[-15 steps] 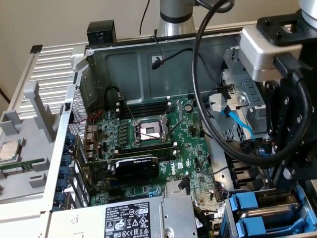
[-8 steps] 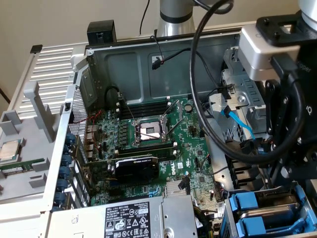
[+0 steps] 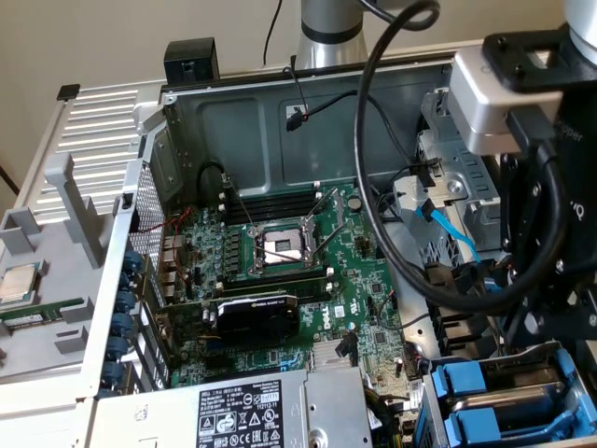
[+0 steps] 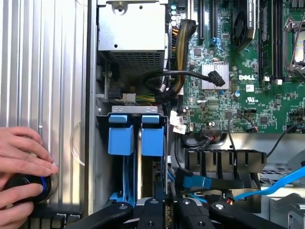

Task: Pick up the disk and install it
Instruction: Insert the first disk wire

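Blue plastic frames the disk (image 4: 152, 139), slotted edge-on in the drive cage (image 4: 101, 157) beside a twin carrier (image 4: 120, 138), tabs outward for access; the gripper (image 4: 165, 207) hangs close over it, and whether it grips anything cannot be told.

**Inspector:** Where does the exterior camera sit?

**Assessor:** Off the arm (image 3: 546, 177), raised above the open computer case (image 3: 242, 121). It looks down at a slant across the motherboard (image 3: 364, 280). The power supply (image 3: 252, 411) lies nearest the lens. Middle distance.

**Inspector:** And the wrist camera?

**Assessor:** Carried on the arm, looking straight down past the gripper (image 4: 164, 214), close over the blue drive carriers (image 4: 120, 138).

**Inspector:** What do the two views share?

**Assessor:** Both take in those carriers (image 3: 466, 383), the power supply (image 4: 131, 24) and the part of the motherboard (image 4: 224, 86) beside them.
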